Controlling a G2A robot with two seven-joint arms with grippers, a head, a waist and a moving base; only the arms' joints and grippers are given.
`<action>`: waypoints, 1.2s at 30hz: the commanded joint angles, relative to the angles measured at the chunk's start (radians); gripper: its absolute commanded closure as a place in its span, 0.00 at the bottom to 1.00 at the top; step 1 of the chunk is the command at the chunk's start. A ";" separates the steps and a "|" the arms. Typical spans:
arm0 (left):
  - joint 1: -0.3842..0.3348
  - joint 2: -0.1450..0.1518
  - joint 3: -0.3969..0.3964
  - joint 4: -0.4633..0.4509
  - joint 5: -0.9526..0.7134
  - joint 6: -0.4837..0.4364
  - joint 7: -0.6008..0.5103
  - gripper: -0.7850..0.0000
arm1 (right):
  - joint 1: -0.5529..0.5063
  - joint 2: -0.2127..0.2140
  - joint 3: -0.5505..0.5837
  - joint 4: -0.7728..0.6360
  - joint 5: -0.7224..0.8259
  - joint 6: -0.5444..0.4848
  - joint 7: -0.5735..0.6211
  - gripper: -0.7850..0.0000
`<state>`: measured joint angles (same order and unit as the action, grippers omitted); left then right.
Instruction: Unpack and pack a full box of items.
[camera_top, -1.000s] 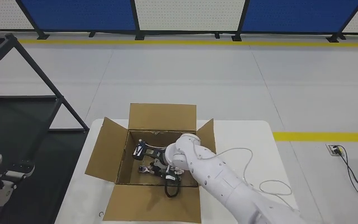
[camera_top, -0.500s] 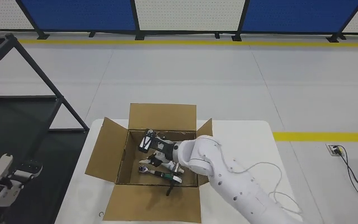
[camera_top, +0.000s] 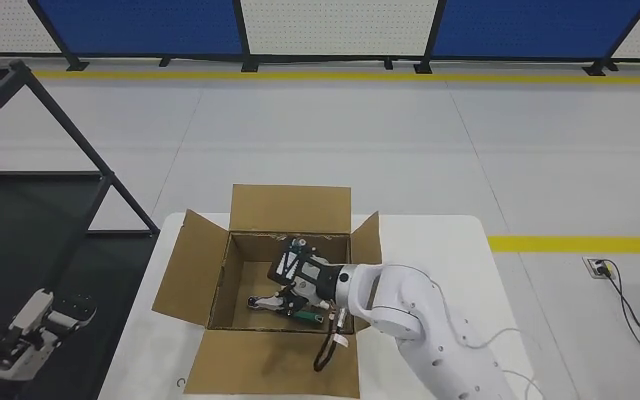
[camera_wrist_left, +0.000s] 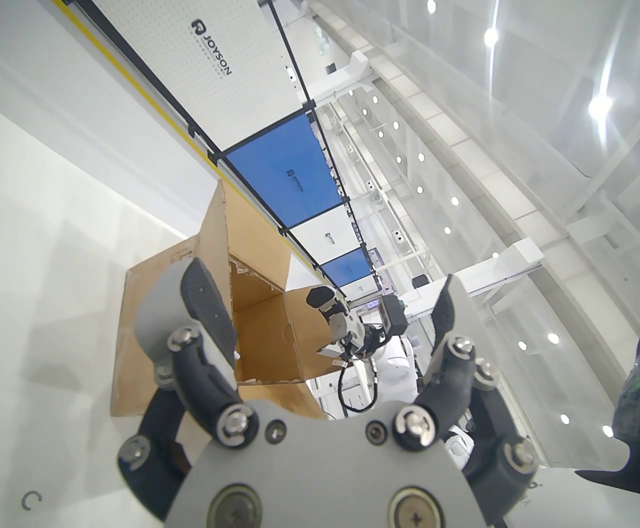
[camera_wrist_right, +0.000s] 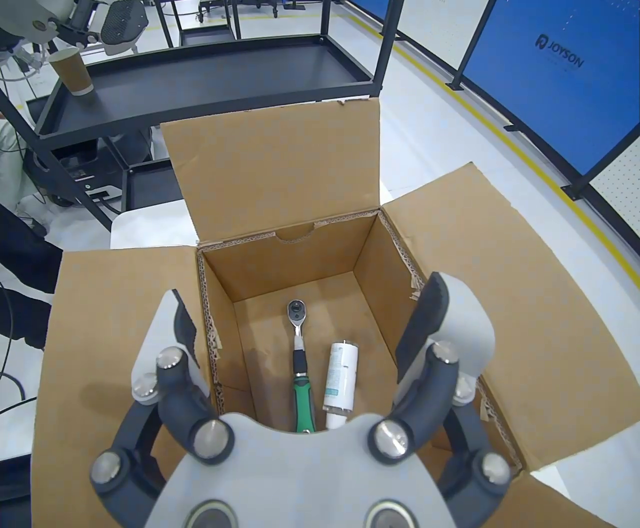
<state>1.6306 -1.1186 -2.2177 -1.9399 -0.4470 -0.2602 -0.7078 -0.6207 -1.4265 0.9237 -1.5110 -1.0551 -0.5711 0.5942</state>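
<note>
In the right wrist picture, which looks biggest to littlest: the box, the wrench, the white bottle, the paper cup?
1. cardboard box
2. ratchet wrench
3. white bottle
4. paper cup: looks smallest, but it sits farther from the camera, so that is unsure.

Holds the right tool (camera_wrist_right: 305, 292) pointing nearly level, fingers (camera_wrist_right: 182, 320) spread wide, gripping nothing. Stretches the right arm (camera_top: 400, 310) forward and leftward from the near right, bent at the wrist. Hangs the left tool (camera_wrist_left: 325, 282) low at the far left, beyond the tabletop's (camera_top: 450, 250) edge, tilted upward, jaws likewise wide apart
</note>
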 joint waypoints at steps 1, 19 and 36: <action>0.000 0.000 0.000 0.000 0.000 0.000 0.000 0.00 | -0.005 0.000 0.002 0.002 0.002 0.006 -0.005 0.00; -0.133 0.027 0.116 0.131 0.038 0.067 -0.115 0.00 | -0.305 0.065 0.408 -0.393 0.330 0.101 -0.054 0.00; -0.188 0.043 0.140 0.190 0.098 0.112 -0.161 0.00 | -0.421 0.084 0.544 -0.450 0.458 0.180 -0.010 0.00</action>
<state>1.4424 -1.0753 -2.0773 -1.7500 -0.3490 -0.1485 -0.8687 -1.0344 -1.3427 1.4750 -1.9652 -0.6016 -0.3945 0.5889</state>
